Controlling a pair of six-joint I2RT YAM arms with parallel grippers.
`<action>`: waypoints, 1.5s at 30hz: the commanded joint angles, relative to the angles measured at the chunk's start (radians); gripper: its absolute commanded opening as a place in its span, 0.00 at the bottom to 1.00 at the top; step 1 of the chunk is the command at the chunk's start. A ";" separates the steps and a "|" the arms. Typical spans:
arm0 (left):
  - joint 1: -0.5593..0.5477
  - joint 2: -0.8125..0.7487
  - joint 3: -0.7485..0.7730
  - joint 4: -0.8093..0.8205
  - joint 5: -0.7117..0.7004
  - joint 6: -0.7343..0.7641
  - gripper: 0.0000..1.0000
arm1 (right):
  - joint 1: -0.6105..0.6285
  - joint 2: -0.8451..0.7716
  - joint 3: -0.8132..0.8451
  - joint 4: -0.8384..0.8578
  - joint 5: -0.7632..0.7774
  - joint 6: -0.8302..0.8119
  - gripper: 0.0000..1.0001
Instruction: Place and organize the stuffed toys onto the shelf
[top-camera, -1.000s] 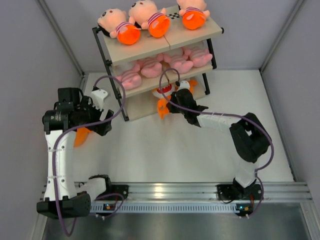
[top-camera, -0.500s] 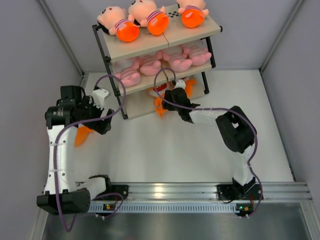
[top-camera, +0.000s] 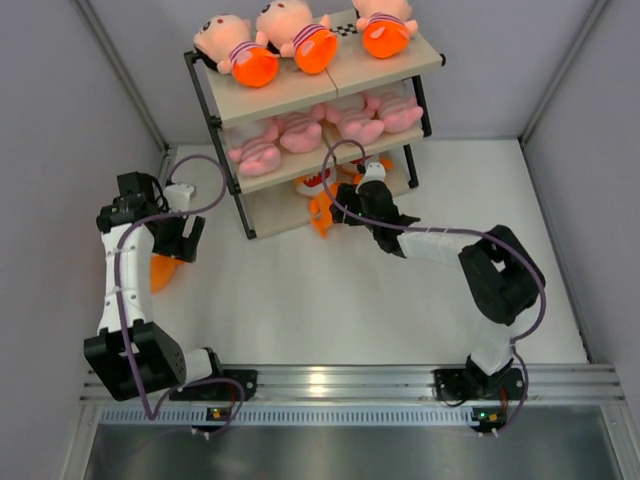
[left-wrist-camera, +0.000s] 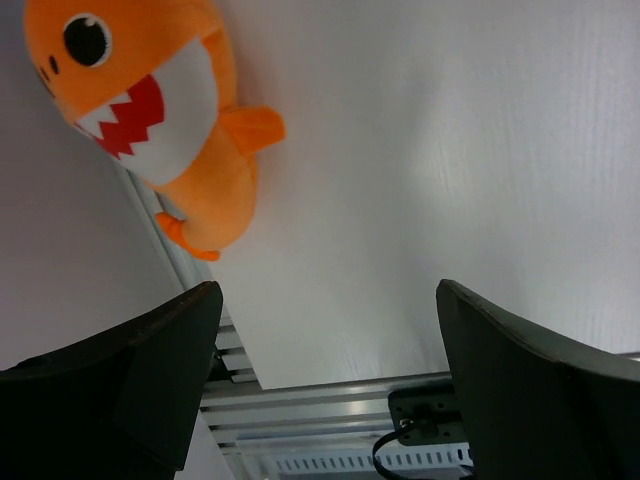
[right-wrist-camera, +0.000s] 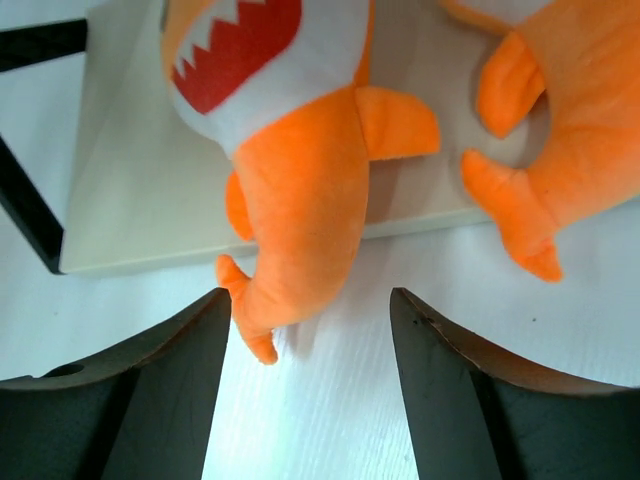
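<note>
Orange shark (left-wrist-camera: 170, 110) is lying on the table (left-wrist-camera: 420, 150) at upper left of the left wrist view. The left hand (left-wrist-camera: 328, 290), spread apart and empty, should be centring over its body before closing.

My right gripper (right-wrist-camera: 308, 305) has its fingers spread wide, nothing between them. Just above the gap an orange shark (right-wrist-camera: 300, 190) lies on the beige shelf board (right-wrist-camera: 130, 200), white mouth with red inside, tail hanging over the board's front edge onto the white table (right-wrist-camera: 330, 420). A second orange shark (right-wrist-camera: 560, 130) sits just beside it on the right, cut off by the frame edge. A black frame post (right-wrist-camera: 35, 225) is at left.
</note>
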 joint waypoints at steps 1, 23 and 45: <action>0.015 0.027 -0.032 0.147 -0.128 -0.020 0.93 | 0.002 -0.107 -0.022 0.061 -0.006 -0.043 0.65; 0.138 0.423 0.056 0.499 -0.190 -0.115 0.71 | 0.071 -0.328 -0.137 0.006 -0.115 -0.126 0.64; 0.160 -0.148 -0.096 0.238 -0.022 -0.637 0.00 | 0.482 -0.189 0.078 0.075 -0.163 -0.063 0.73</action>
